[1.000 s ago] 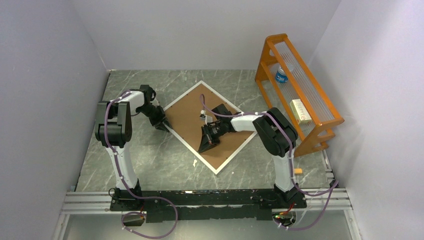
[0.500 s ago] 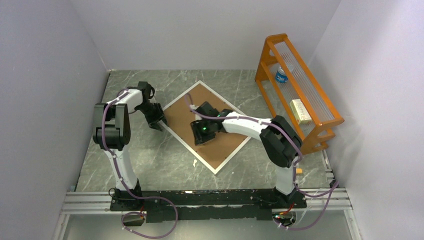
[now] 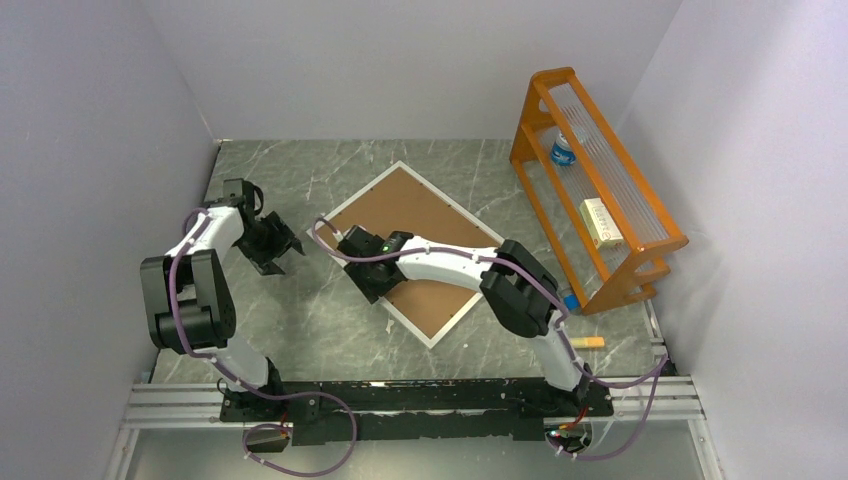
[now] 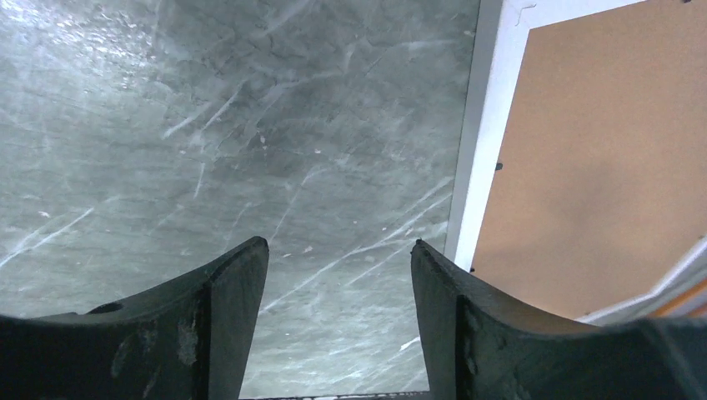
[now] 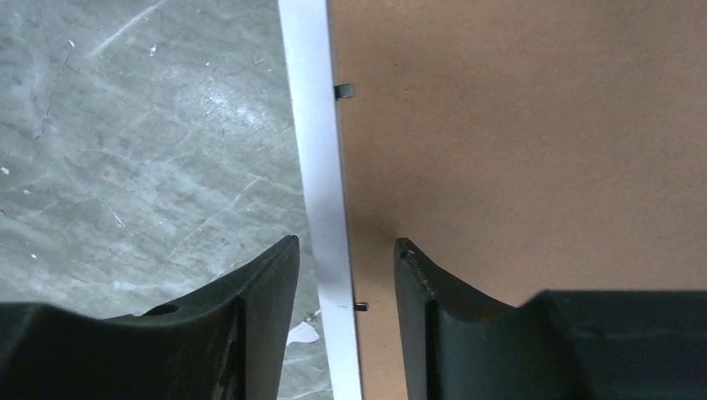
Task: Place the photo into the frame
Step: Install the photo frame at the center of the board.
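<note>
- The frame (image 5: 321,167) is lying face down on the table (image 4: 208,125), turned like a diamond, with the brown backing board (image 5: 517,150) filling its opening.
- The photo is not showing in any view. It is probably lying under the board, but I cannot confirm this.
- The right tool (image 5: 348,242) is hovering across the white border with its jaws apart and gripping nothing — one finger over the table, the other over the board.
- The left tool (image 4: 338,243) is also standing released and empty over bare table, just beside the frame's edge.
- In my judgement the step is securing the board, so the small dark clip (image 5: 343,90) on the border is the thing to aim at.
- To do it well, the right tool should be coming down slowly and pushing the clip flat toward the board — not dragging the frame sideways.
- The left tool could be pressing the border meanwhile, because the frame is likely sliding easily on this smooth table.
</note>
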`<control>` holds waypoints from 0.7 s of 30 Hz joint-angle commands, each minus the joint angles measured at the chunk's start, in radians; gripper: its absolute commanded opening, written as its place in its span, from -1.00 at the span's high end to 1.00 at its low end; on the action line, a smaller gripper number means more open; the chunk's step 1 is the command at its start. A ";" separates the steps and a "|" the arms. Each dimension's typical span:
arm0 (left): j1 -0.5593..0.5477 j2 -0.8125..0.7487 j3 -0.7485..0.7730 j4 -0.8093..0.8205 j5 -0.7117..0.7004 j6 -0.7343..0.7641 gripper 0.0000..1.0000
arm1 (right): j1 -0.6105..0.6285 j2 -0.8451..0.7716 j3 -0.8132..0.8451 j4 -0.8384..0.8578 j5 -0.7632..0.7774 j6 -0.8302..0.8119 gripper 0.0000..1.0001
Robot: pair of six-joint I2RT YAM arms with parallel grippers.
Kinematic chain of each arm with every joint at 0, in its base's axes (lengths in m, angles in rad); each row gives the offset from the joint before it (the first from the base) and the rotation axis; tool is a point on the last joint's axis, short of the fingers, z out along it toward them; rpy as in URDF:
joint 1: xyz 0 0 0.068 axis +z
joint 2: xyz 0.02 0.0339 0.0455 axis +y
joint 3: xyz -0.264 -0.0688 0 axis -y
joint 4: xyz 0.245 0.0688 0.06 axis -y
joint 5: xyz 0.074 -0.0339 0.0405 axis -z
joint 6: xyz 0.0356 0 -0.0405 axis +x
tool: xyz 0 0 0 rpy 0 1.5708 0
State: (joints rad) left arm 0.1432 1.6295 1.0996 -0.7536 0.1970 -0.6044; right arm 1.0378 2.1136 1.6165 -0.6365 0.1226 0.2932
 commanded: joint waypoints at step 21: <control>0.044 0.053 -0.182 0.283 0.391 -0.079 -0.73 | 0.088 0.164 0.129 -0.193 0.203 -0.002 0.90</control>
State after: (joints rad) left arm 0.1829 1.6665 0.9379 -0.5465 0.5220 -0.6479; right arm 1.1107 2.2040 1.7367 -0.7471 0.2653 0.2695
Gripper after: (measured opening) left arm 0.864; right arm 0.149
